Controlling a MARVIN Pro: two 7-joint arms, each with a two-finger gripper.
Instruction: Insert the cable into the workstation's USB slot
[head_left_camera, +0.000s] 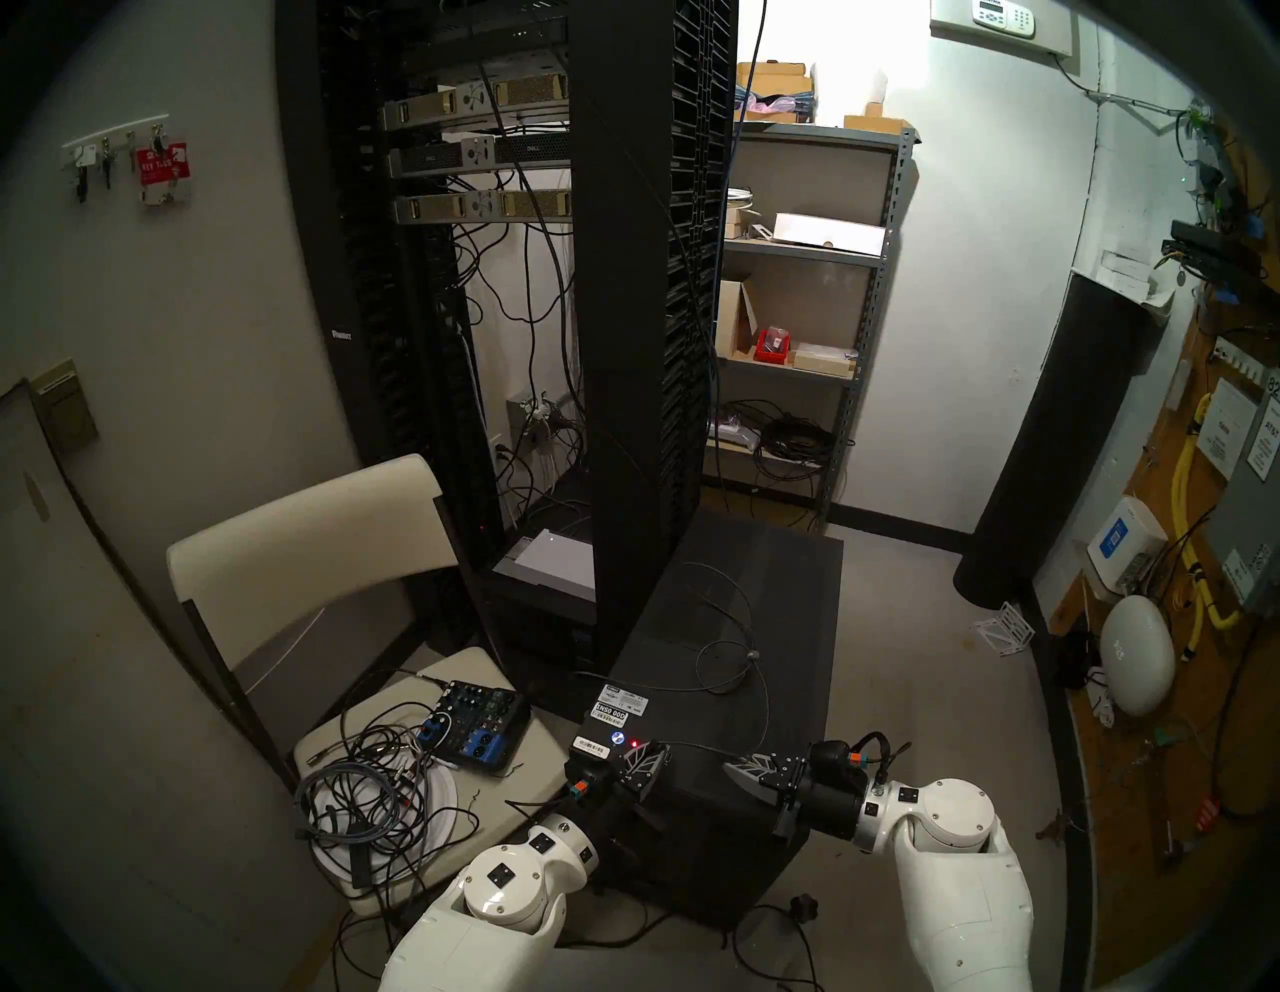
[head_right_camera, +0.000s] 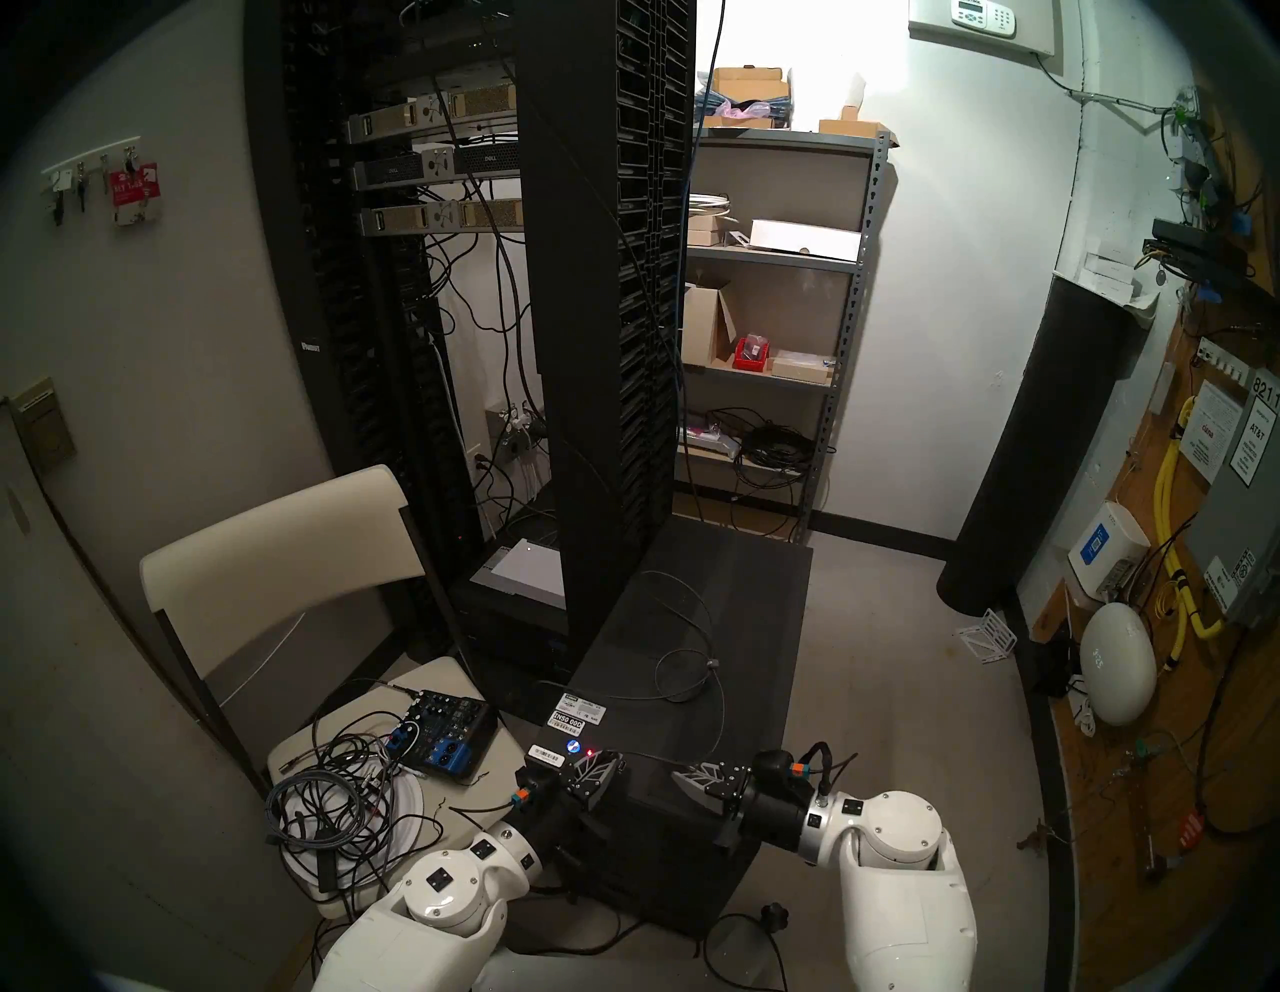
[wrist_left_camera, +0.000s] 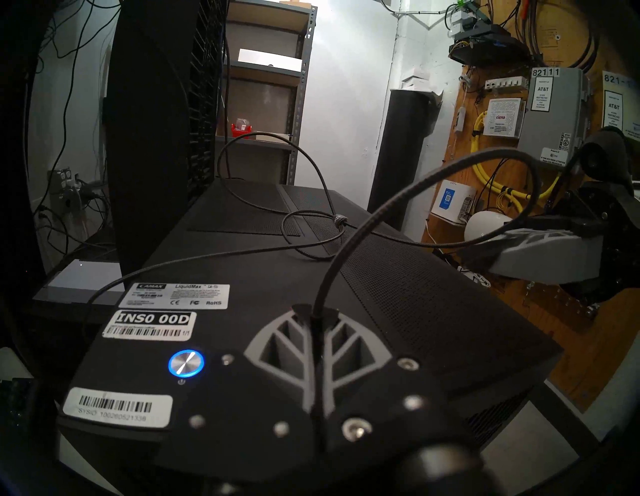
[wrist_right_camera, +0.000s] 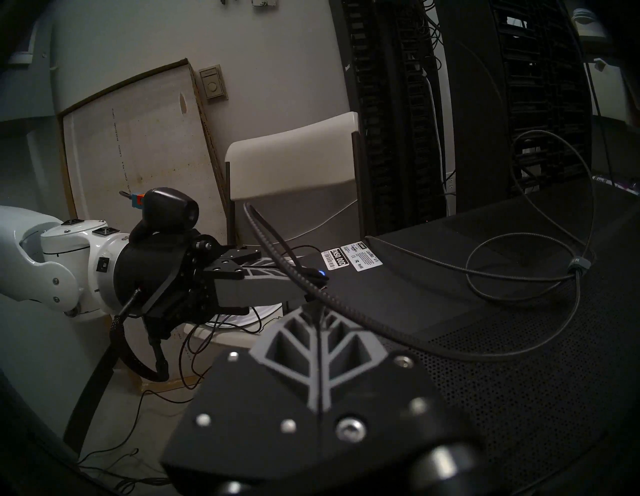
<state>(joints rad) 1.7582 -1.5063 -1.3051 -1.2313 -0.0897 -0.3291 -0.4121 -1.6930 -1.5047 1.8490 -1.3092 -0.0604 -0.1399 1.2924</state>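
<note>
1. Cable (wrist_left_camera: 388, 207) arches between both grippers, its slack looped on top of the workstation (head_left_camera: 755, 623), grey clip (head_left_camera: 751, 655) near the middle.
2. Left gripper (wrist_left_camera: 316, 313), clenched on the cable, sits at the near left corner beside the blue-lit button (wrist_left_camera: 186, 362).
3. Right gripper (wrist_right_camera: 313, 308) pinches the cable near the near right edge.
4. Shelving unit (head_left_camera: 869, 360) behind holds boxes and a red bin.

— What sits on the white folding chair (head_left_camera: 305, 547)?
— A small audio mixer (head_left_camera: 474, 724) beside a heap of tangled cords (head_left_camera: 360, 790).
— And farther back?
— A tall black server rack (head_left_camera: 623, 277), then a grey metal shelf unit (head_left_camera: 803, 312) holding cardboard boxes and coiled wires.
</note>
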